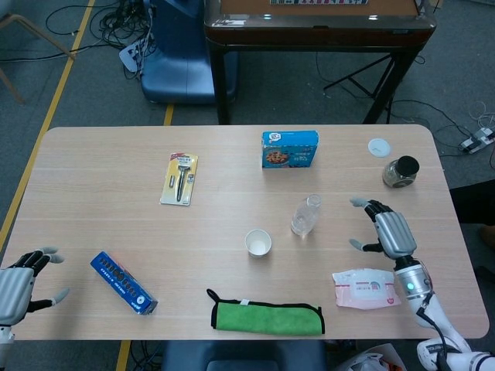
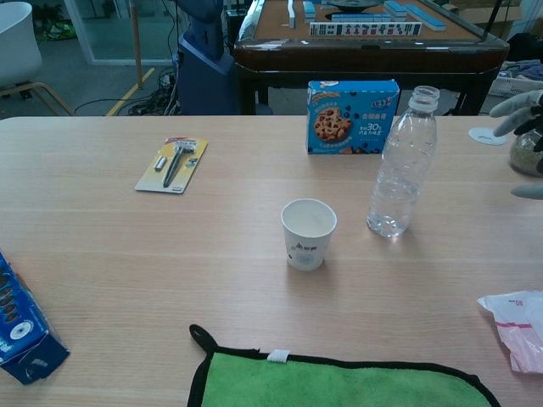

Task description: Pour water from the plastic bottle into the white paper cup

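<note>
1. Pale wood-grain laminate is covering the long rectangular table (image 1: 116, 162), which is filling most of the head view and is standing on grey carpet crossed by a yellow floor line (image 1: 46, 116).
2. Behind it, a dark-framed mahjong table (image 2: 373, 38) with blue tiles is standing beside a blue chair (image 1: 174, 58), with black cables trailing over the floor.
3. Lying at the near edge is a green microfibre cloth with black trim (image 1: 267, 316).
4. Sitting near the left front is a long blue rectangular box (image 1: 122, 281); a blue cookie box (image 1: 289, 148) is standing upright at the far middle.
5. A white and pink pack of wet wipes (image 1: 365, 287) is lying at the right front.
6. The robot's right hand (image 1: 384, 229) is hovering above the table, right of the bottle and apart from it, fingers spread and grasping nothing; the chest view is catching only its fingertips (image 2: 516, 106) at the right edge.
7. The left hand (image 1: 19, 282) is hanging off the left front corner, fingers loosely apart, empty.
8. The clear uncapped plastic bottle (image 2: 402, 165) is standing upright mid-table, near the white paper cup (image 2: 308, 233), not touching it.
9. A razor on a yellow card (image 1: 179, 178) is lying far left of centre.
10. A dark-lidded glass jar (image 1: 400, 171) and a white round lid (image 1: 379, 147) are sitting near the far right corner.
</note>
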